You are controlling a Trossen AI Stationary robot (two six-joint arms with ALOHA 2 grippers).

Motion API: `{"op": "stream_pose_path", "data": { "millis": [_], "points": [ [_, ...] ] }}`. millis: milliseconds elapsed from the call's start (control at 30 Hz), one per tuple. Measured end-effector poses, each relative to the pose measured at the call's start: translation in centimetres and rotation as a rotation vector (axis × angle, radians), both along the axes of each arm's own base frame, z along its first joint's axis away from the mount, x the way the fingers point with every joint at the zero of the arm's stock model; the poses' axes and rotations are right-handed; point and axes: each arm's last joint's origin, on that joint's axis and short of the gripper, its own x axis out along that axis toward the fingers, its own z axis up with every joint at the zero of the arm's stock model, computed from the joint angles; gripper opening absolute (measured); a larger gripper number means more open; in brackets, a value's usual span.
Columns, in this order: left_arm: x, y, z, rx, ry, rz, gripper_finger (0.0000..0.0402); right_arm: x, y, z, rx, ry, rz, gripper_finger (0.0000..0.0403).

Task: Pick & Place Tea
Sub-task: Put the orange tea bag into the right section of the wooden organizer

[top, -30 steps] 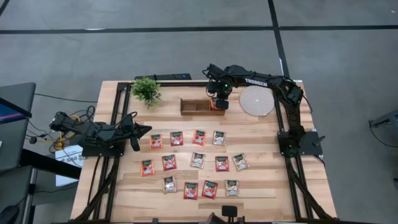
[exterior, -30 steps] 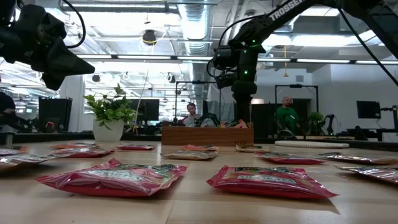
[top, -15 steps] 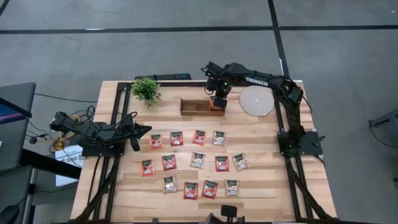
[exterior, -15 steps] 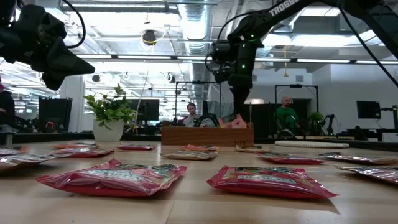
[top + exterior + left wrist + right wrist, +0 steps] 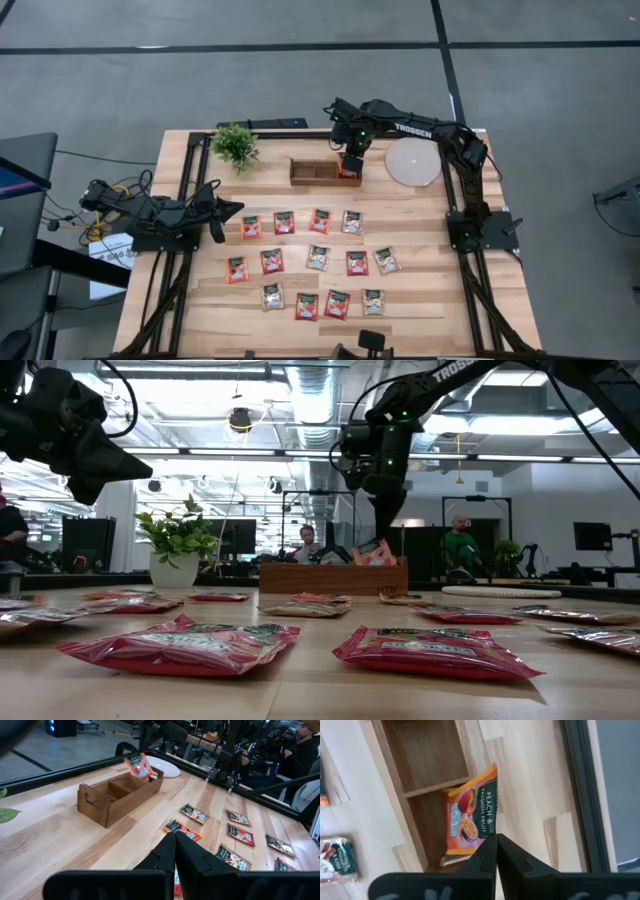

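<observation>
An orange tea packet (image 5: 472,817) stands tilted in the right end compartment of the wooden box (image 5: 312,172). Its top sticks up above the box's rim in the low view (image 5: 372,551) and in the left wrist view (image 5: 139,766). My right gripper (image 5: 350,162) is above that compartment and is shut on the packet. My left gripper (image 5: 236,207) is shut and empty, above the table's left side, clear of the packets. My right gripper pinches the packet's upper edge (image 5: 487,834) between its two fingers, coming from above and pointing down. The packet hangs tilted below the fingers, its lower end down inside the box's right compartment (image 5: 432,827).
Several tea packets (image 5: 316,256) lie flat in rows on the table's middle and near part. A potted plant (image 5: 236,145) stands left of the box and a white round disc (image 5: 413,161) lies to its right. People (image 5: 461,545) show in the room beyond.
My right gripper has risen a little over the box's right end, still shut on the packet. The packet has gone with it and now shows a little higher above the box's rim.
</observation>
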Motion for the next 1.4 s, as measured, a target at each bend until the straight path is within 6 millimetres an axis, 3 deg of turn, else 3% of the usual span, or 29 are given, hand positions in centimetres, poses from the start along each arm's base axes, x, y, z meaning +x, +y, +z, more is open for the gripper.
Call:
{"op": "stream_pose_path", "data": {
  "millis": [400,833,1200,1400],
  "points": [
    [0.0,0.0,-0.1,0.004,0.011,0.0,0.0,-0.4,0.4,1.3,-0.011,-0.036,-0.062,0.0],
    [0.0,0.0,-0.1,0.005,0.014,0.0,0.0,-1.3,1.4,4.7,-0.088,-0.149,-0.084,0.0],
    [0.0,0.0,-0.1,0.007,0.015,0.001,0.0,-4.6,5.9,2.7,-0.16,-0.349,-0.113,0.0],
    [0.0,0.0,-0.1,0.008,0.015,0.004,0.0,-5.7,7.1,-0.2,-0.178,-0.299,-0.116,0.0]
  ]
}}
